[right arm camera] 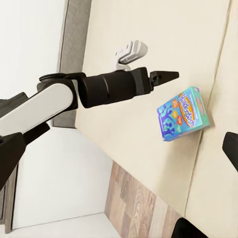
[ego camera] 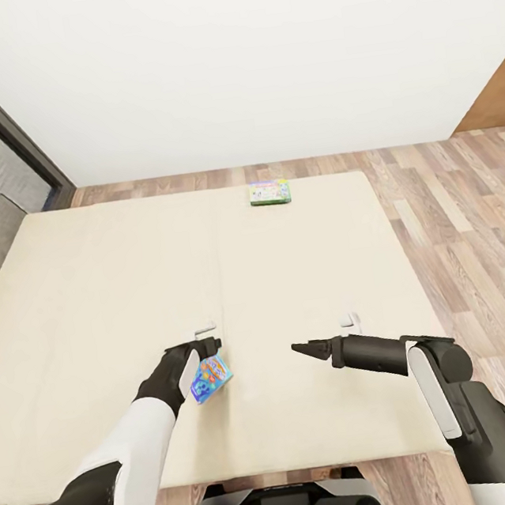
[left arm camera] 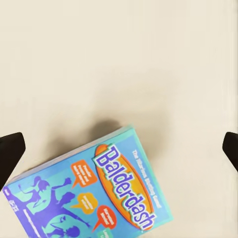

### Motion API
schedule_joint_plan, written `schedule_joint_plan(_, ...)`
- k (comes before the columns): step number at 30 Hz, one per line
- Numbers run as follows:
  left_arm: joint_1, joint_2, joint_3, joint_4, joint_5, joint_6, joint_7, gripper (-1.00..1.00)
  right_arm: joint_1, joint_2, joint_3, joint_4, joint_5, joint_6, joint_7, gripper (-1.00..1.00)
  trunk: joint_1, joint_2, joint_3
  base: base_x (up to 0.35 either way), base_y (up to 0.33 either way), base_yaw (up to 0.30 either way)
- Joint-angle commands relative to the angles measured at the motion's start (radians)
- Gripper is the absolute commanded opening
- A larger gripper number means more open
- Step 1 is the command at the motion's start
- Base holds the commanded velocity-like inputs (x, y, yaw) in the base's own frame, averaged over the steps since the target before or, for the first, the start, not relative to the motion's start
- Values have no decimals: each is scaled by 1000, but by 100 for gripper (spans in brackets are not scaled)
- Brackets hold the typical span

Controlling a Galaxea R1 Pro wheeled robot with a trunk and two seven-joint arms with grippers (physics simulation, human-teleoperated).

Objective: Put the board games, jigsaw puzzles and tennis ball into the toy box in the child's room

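Clearly the left gripper (ego camera: 209, 346) hangs with jaws spread wide over the blue Balderdash board game box (ego camera: 211, 377), which lies flat on the beige mattress of the bed (ego camera: 90, 290), placed for a grasp. Idle, the right gripper (ego camera: 301, 349) is wide open. At the far edge waits the green-edged game box (ego camera: 269, 192).

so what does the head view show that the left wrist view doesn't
Head view alone: the second board game at the bed's far edge, the wood floor, the white wall, and the right gripper, which is open. Left wrist view alone: the "Balderdash" lettering and the left gripper's widely spread fingertips. Both: the blue board game on the beige mattress.
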Motion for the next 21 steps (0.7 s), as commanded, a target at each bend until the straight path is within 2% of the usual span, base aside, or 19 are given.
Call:
schedule_joint_plan(1,-2,-3,6,-3,-6,6,0,100,-1,0,-1,0,3,4,5,100,0,-2,-3,0,0,0)
schedule_joint_plan(21,-12,-8,4,-6,-18,5,0,100,0,0,-2,0,2,-16,5,100,0,-2,-36,0,0,0)
